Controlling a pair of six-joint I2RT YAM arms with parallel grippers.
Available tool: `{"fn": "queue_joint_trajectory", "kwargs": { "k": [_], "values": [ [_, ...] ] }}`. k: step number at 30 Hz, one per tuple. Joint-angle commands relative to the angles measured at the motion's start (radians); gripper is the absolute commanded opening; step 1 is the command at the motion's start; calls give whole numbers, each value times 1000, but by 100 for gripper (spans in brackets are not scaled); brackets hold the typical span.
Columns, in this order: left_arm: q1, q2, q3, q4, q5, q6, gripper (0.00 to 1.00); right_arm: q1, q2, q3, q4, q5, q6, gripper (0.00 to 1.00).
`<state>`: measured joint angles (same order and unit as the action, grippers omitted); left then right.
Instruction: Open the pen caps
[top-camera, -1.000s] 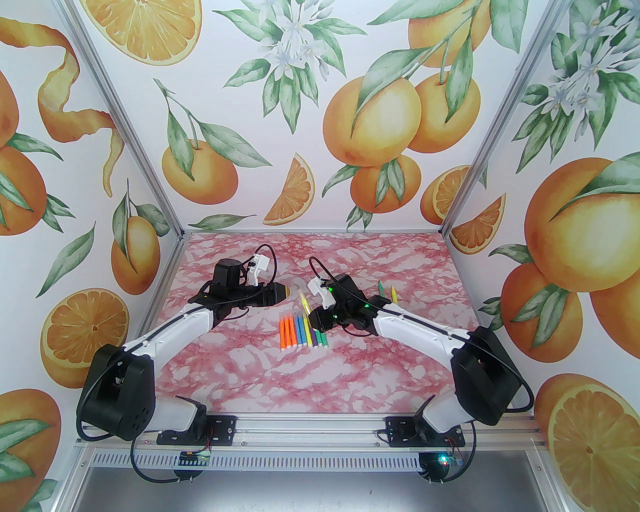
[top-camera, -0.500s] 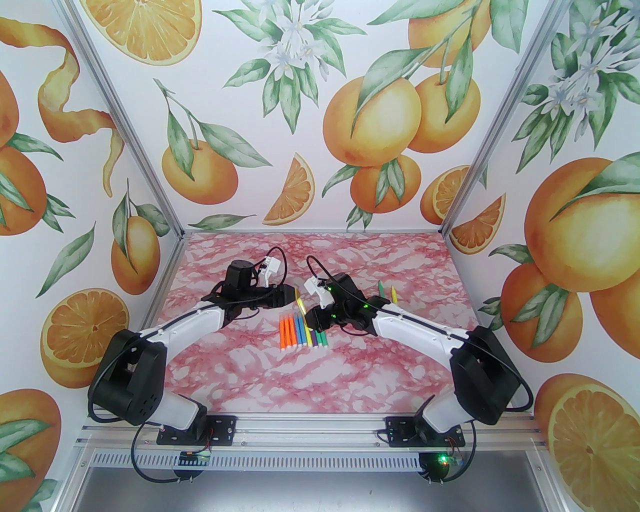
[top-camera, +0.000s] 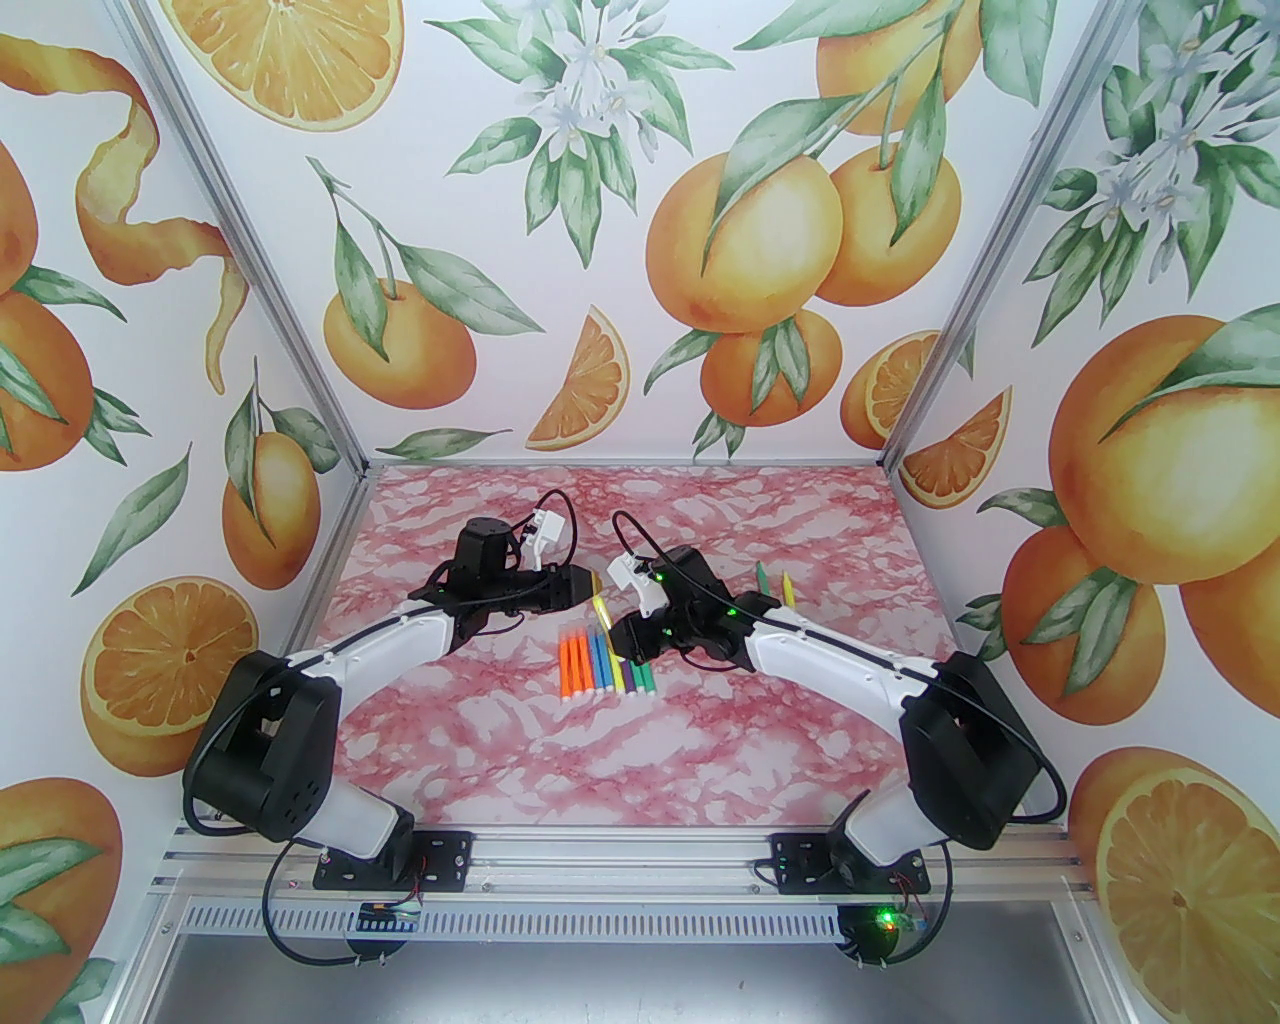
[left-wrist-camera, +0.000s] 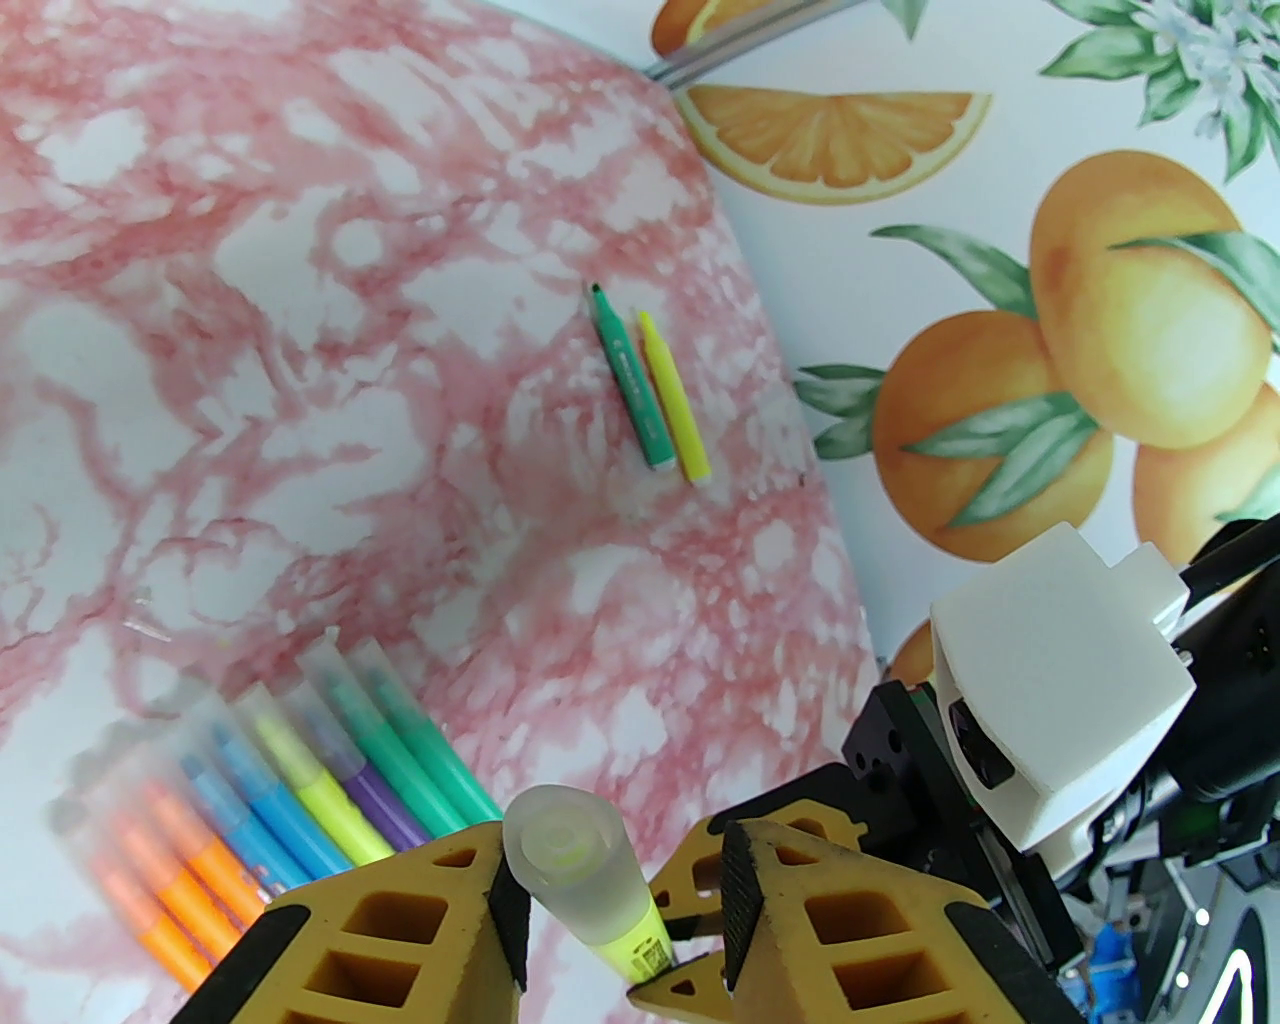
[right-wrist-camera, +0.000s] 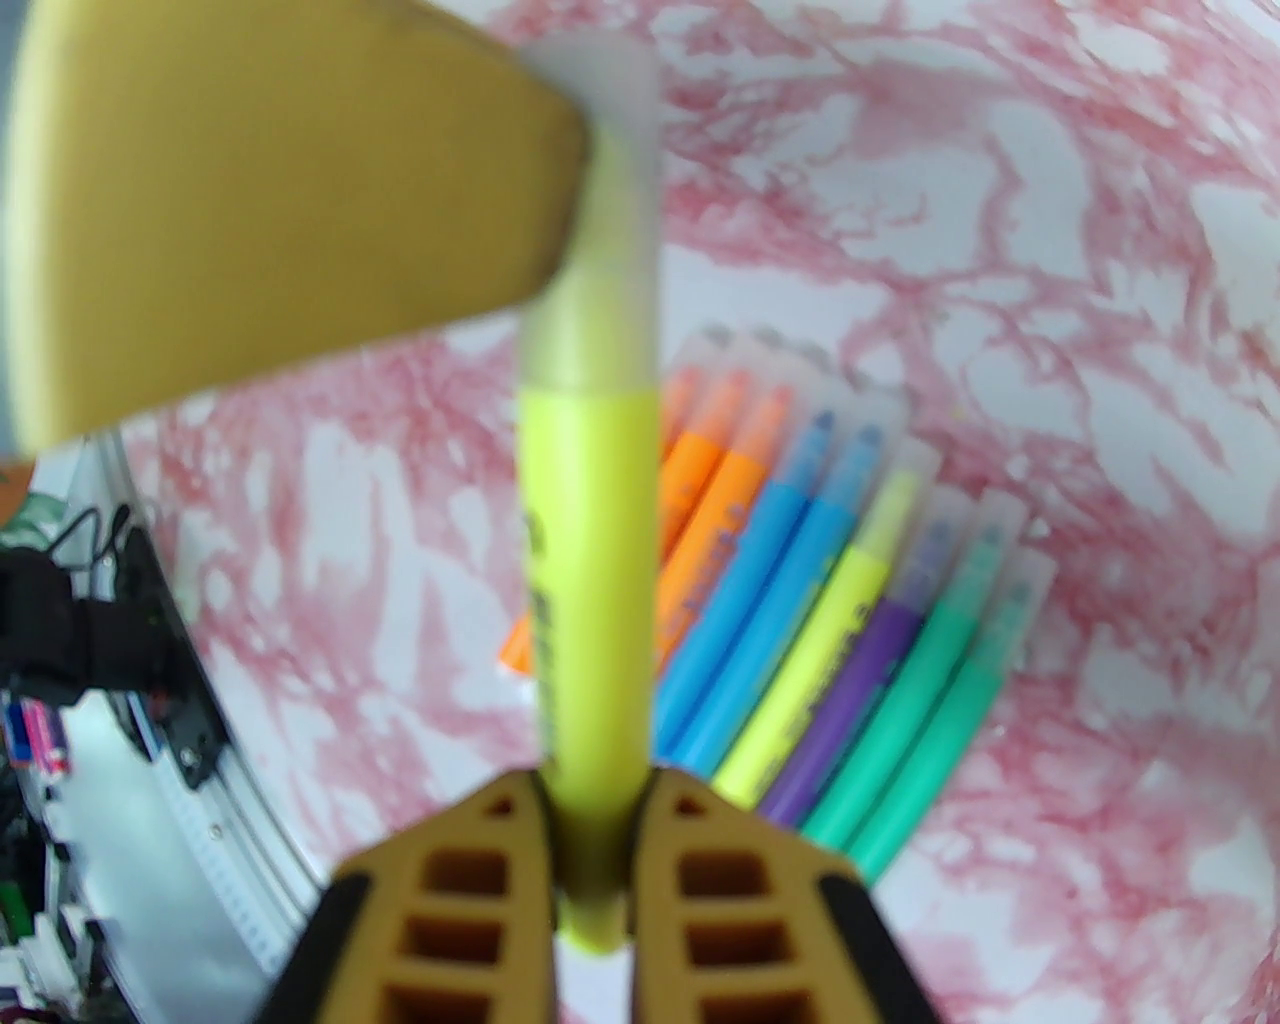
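Nearest, on the smooth counter with pink-and-white marble veining: a tight row of pens, short thin plastic cylinders lying side by side and touching. Three orange, two blue, one yellow, one purple, two green. Closed at the far ends by frosted caps, see-through tapered sleeves with the coloured tips dim inside. Tiny white plugs at the near ends.

Over the far right part of that row: the right claw, ribbed mustard-yellow fingers edged in black. Clamped tight on the lower barrel of a yellow pen, lifted off the counter and angled away toward the left arm. Glossy neon barrel, dark print along its length.

At that pen's far end: the cap, still on, cloudy translucent plastic, slightly conical with a flat round top. Set between the fingers of the left claw, of the same hollow-celled yellow build. Partly open: one black pad touching the cap's side, the other standing off across a clear gap.

Farther right on the counter, well apart from the row: a green pen and a second yellow pen, side by side, both bare-tipped, pointed nibs aimed far.
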<state>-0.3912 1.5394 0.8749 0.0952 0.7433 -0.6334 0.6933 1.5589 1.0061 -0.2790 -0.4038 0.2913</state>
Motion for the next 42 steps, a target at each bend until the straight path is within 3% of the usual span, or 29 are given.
{"fn": "queue_joint_trajectory", "kwargs": {
  "k": [1, 11, 19, 25, 29, 38, 42],
  "values": [
    [-11, 10, 36, 43, 24, -9, 33, 6, -13, 11, 38, -25, -14, 0],
    [-15, 21, 39, 65, 32, -31, 15, 5, 0, 9, 43, -18, -16, 1],
    [-16, 23, 42, 77, 49, -49, 1, 5, -2, 3, 58, -23, -21, 27],
    [-15, 16, 42, 77, 55, -55, 0, 6, 7, 5, 67, -28, -21, 32],
    [-15, 16, 42, 74, 54, -55, 0, 7, 11, 3, 70, -34, -22, 29],
    [-14, 20, 54, 74, 50, -56, 0, 5, 19, 3, 45, -33, -32, 1],
    [0, 22, 92, 34, 27, -31, 0, 7, 20, -4, -4, -37, -53, 0]
  ]
}}
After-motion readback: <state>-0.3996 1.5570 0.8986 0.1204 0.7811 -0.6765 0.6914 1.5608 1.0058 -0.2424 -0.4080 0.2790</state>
